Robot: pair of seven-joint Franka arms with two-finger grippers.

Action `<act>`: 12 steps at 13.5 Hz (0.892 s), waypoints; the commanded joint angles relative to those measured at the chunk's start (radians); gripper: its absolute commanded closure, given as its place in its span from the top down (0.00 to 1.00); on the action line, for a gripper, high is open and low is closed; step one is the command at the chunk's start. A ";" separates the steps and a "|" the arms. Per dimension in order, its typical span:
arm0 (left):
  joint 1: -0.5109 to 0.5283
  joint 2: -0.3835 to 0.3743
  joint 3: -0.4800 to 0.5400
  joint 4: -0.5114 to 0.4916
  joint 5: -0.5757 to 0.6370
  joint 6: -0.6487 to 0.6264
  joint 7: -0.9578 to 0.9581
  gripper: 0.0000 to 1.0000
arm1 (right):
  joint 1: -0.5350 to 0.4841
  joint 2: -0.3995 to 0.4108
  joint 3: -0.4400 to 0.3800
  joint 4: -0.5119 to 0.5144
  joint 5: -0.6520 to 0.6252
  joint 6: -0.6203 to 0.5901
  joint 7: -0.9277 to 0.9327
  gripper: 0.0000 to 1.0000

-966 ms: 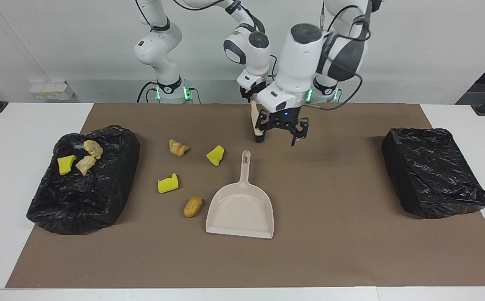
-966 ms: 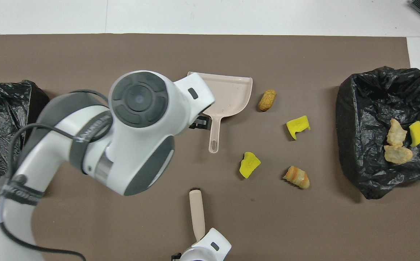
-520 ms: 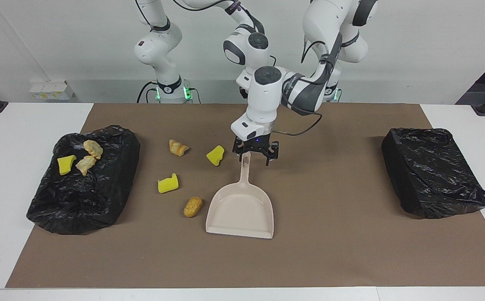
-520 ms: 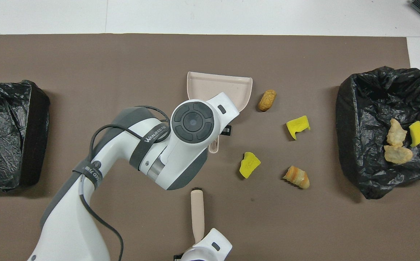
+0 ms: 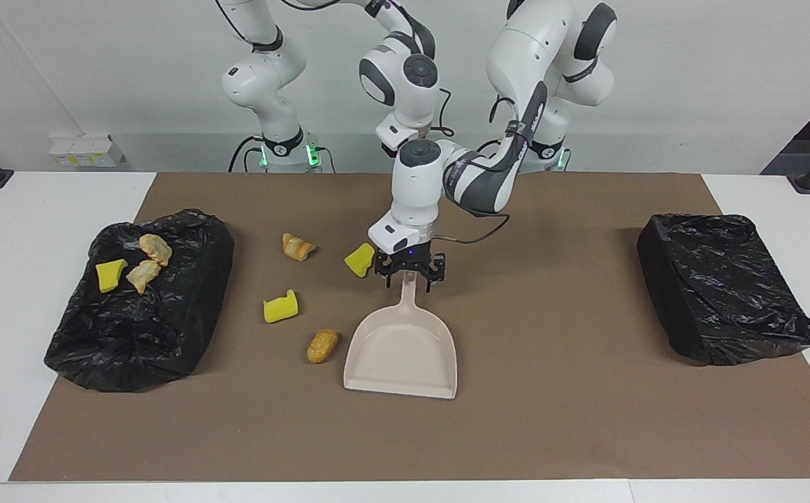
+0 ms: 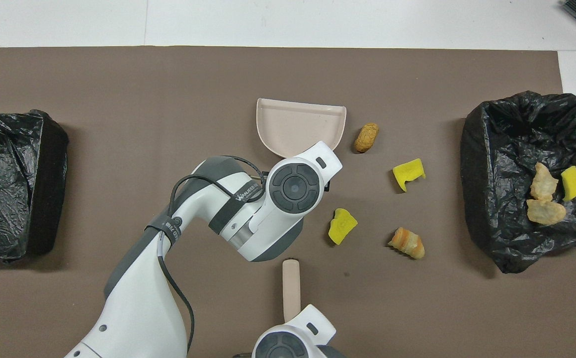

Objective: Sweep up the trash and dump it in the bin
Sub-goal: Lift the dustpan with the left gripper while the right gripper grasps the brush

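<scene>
- Facing view has the left gripper down at the tip of the dustpan handle. Its fingers sit spread on either side of the handle, so it looks open, not clamped.
- The closest bit of trash is a yellow chunk, just beside that gripper toward the right arm's end of the table.
- A flaky tan piece lies past it the same way. A second yellow chunk and a tan lump are farther from the robots, with the lump just beside the dustpan's pan.
- Three more scraps are already in the open black bin bag at the right arm's end.
- The right gripper is mostly tucked under its wrist. It's closed on a beige brush over the brown mat.
- Another black bag sits at the left arm's end.
</scene>
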 commanded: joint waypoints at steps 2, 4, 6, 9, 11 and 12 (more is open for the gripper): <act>-0.011 0.011 0.018 0.022 0.025 -0.003 -0.017 0.15 | -0.165 -0.111 0.003 -0.014 -0.037 -0.110 -0.036 0.00; -0.009 0.011 0.018 0.023 0.049 0.004 -0.012 0.00 | -0.265 -0.125 0.003 -0.014 -0.068 -0.121 -0.085 0.00; -0.001 0.007 0.018 0.023 0.052 0.008 -0.003 0.00 | -0.360 -0.116 0.005 -0.002 -0.135 -0.116 -0.151 0.00; 0.020 -0.033 0.021 0.017 0.058 -0.014 0.093 0.00 | -0.487 -0.047 0.005 0.060 -0.249 -0.113 -0.298 0.00; 0.064 -0.087 0.019 0.009 0.057 -0.078 0.225 0.00 | -0.535 -0.019 0.000 0.084 -0.327 -0.101 -0.334 0.00; 0.084 -0.105 0.019 0.009 0.057 -0.112 0.320 0.00 | -0.581 -0.017 -0.001 0.081 -0.343 -0.096 -0.379 0.00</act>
